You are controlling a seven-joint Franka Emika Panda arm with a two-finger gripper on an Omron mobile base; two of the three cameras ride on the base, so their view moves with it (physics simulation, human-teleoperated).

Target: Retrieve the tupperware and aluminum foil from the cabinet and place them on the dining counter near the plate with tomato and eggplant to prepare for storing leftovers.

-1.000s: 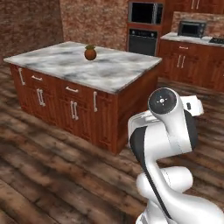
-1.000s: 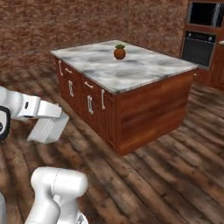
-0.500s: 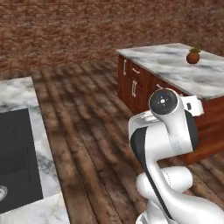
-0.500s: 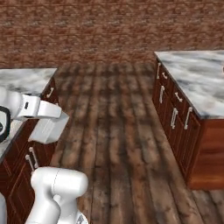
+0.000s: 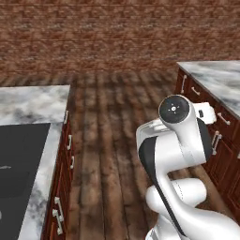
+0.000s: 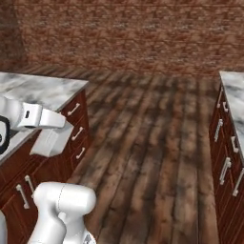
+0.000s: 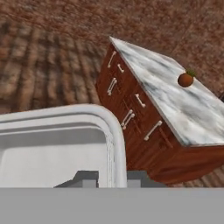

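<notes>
The tool (image 7: 112, 178) grips the shallow translucent grey-white plastic tupperware (image 7: 61, 144) by its flared rim, carried over the wooden floor; held by one edge, it could tilt or slip while nearing the white marble worktop with black sink (image 5: 33, 105)

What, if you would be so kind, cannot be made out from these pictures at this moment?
- Tupperware, hand view: cut off by the left and bottom edges; contents unclear.
- Gripper, hand view: only the finger tips show; its grip is not clear.
- Dining counter, left base view: cut off by the right edge.
</notes>
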